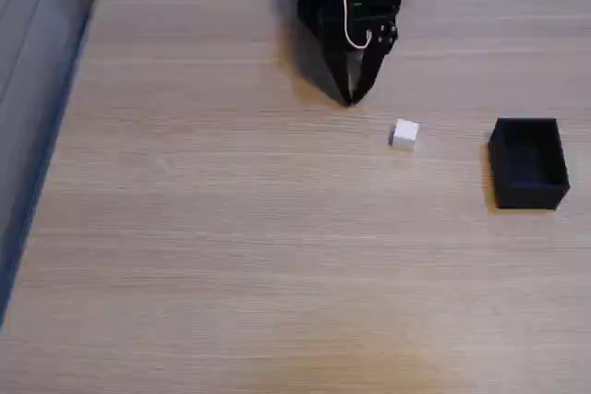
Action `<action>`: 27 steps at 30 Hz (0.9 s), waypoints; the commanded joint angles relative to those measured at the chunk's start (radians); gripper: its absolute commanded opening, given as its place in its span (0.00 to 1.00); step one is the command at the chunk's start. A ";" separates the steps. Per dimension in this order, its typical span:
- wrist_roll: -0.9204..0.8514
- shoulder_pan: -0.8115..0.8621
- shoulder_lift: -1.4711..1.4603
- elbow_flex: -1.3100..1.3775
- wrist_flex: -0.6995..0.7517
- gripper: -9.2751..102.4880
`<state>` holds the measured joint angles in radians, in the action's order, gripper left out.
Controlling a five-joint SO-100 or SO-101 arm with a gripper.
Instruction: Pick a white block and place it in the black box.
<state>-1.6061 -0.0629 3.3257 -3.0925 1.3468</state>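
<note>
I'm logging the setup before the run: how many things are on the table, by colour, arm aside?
White: 1, the white block
Black: 1, the black box
Total: 2, both on the wooden table

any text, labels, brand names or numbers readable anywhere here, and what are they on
None can be read.
White block: plain faces, no marking.
Black box: no label visible.
Claw and arm: black, no lettering visible.
Items along the far table edge: too blurred to tell.
</note>
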 commanded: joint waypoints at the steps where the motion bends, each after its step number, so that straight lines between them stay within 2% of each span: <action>1: 0.006 -0.071 0.008 -0.015 0.000 0.08; 27: 0.012 -0.054 0.008 -0.015 0.000 0.08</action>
<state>-1.6061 -0.1197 3.3287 -3.0925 1.3468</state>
